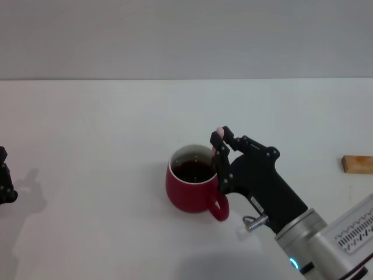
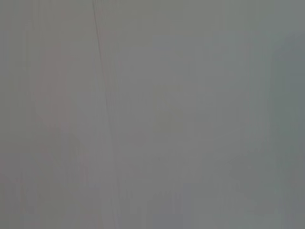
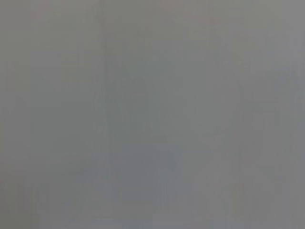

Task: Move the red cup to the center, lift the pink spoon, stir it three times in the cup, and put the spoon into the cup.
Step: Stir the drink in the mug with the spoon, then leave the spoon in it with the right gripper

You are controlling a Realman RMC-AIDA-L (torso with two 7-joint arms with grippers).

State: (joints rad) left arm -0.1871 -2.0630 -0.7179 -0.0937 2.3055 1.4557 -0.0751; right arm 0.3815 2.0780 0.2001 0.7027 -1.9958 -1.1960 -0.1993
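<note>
Right now the red cup [image 1: 191, 186] stands near the middle of the white surface [image 1: 105, 128], handle toward the robot. Over its rim on the handle side, the right gripper [image 1: 219, 143] has its fingers pinching the pink spoon [image 1: 220, 130], only the pale tip and a bit below the fingers showing. Far left, the left gripper [image 1: 4, 178] sits parked at the edge; I cannot tell its fingers' state. A tan block [image 1: 357, 164] lies far right
</note>
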